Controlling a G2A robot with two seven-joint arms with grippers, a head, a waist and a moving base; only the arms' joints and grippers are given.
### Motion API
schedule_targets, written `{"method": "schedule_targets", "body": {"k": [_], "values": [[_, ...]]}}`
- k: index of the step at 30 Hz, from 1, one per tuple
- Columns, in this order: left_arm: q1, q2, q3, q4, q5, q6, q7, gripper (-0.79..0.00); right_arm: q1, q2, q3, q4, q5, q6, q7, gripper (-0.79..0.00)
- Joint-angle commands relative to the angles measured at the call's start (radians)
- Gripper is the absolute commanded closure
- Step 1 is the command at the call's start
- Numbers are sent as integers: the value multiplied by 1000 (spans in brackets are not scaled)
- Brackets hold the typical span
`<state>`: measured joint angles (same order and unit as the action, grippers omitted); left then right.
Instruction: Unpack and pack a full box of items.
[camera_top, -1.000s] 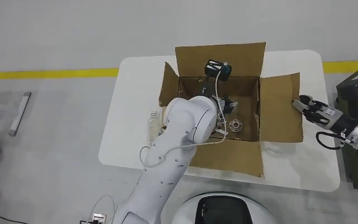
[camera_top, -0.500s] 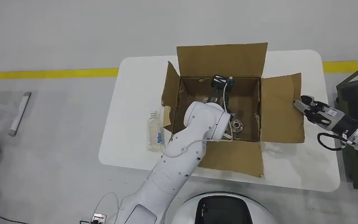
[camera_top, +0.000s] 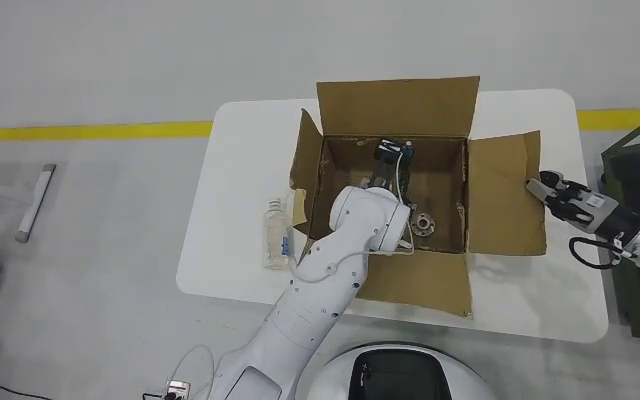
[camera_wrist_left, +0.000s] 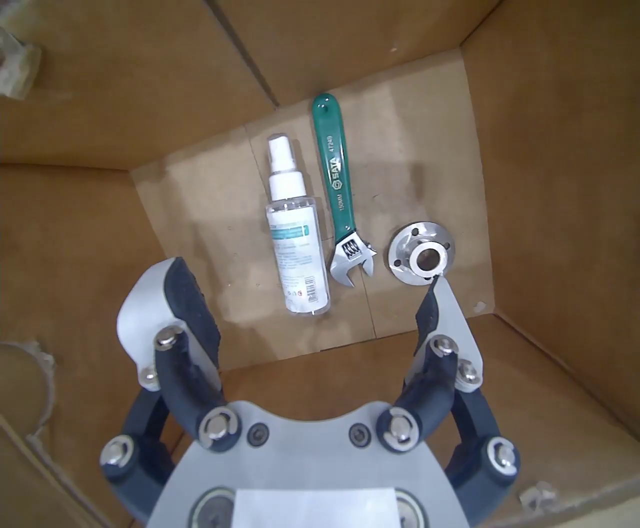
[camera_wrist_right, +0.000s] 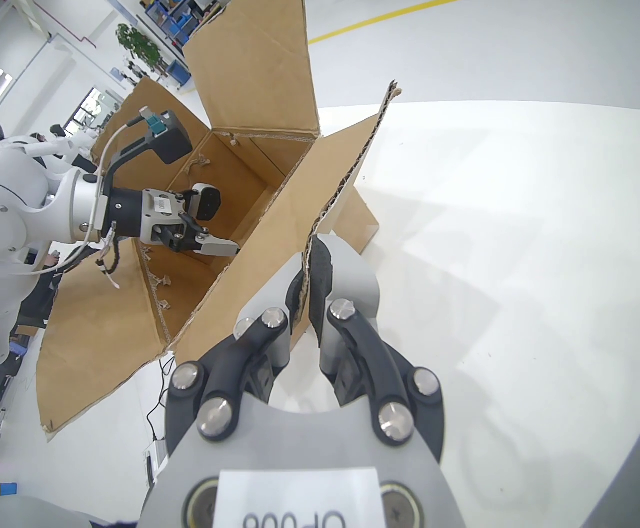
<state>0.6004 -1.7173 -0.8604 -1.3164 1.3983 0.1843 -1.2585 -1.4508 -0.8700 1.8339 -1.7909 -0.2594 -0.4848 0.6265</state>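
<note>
Jaws of the left gripper stand wide apart with nothing between them, and the gripper hangs over the open cardboard box, pointing down at its floor. Jaws of the right gripper are pinched together on the torn outer edge of the side flap, the flap on the robot's right, which is folded outward over the white desk. The box is plain brown corrugated card and sits toward the far side of the desk with all four flaps spread; the back flap stands up and the others slope outward. Three things lie on its floor. A clear spray bottle with a white cap and a printed label lies on its side. Just beside it and running the same way is an adjustable wrench with a green handle and a bright steel head. A round silvery flange, with a centre bore and small holes around its rim, sits near the wrench head, close to a side wall. Outside the box, a clear bottle lies on the desk just beside the flap on the robot's left.
</note>
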Motion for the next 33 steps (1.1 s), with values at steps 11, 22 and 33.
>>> {"method": "schedule_targets", "body": {"k": [11, 22, 33], "values": [[-59, -41, 64, 169, 11, 28, 39, -209, -15, 1, 12, 5, 3, -4, -2, 0], [-86, -63, 47, 247, 0, 42, 52, -351, -14, 2, 10, -2, 4, -6, -2, 0], [-98, -78, 36, 300, 19, 49, 60, -357, -7, 2, 3, 0, 1, -6, -4, 0]]}}
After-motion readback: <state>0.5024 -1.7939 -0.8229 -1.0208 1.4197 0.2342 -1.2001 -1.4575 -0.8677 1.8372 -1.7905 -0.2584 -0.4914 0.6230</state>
